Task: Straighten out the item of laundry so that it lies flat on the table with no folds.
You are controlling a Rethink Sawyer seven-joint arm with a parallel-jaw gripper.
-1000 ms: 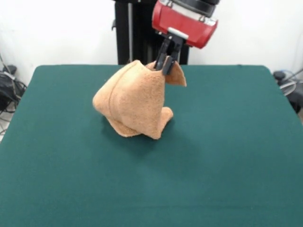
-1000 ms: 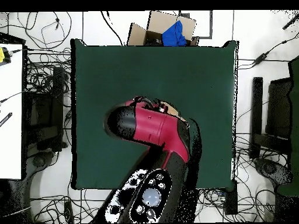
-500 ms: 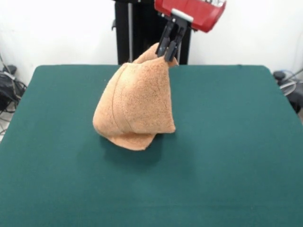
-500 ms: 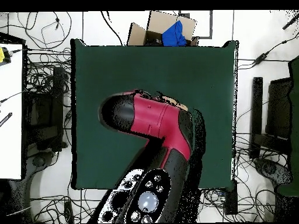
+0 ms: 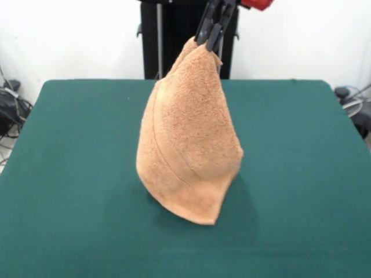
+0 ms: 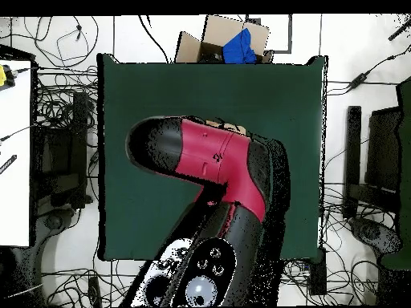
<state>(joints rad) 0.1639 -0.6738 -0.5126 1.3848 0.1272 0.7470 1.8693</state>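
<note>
Since the earlier frames the arm has climbed: the gripper (image 5: 210, 36) now sits at the very top of the front view, its red housing nearly out of sight, and the towel (image 5: 188, 139) has been drawn up with it from a squat heap into a tall hanging cone. At the left of the front view the table (image 5: 69, 174) shows a broad stretch of bare dark green top with a matte, felt-like look. Moving toward the middle, the towel hangs in a long teardrop, narrow at the top and widening downward to a rounded left flank and a pointed lower corner. Its terry surface is nubby and light orange-tan, and a curved seam-like fold line runs down its left side. Whether the low point touches the green top or hangs just clear cannot be told. At the peak, the black fingers (image 5: 204, 26) are closed together, pinching one corner of the cloth. In the overhead view the red and black arm (image 6: 217, 160) covers nearly all of the towel, leaving a sliver of tan at its upper edge.
</note>
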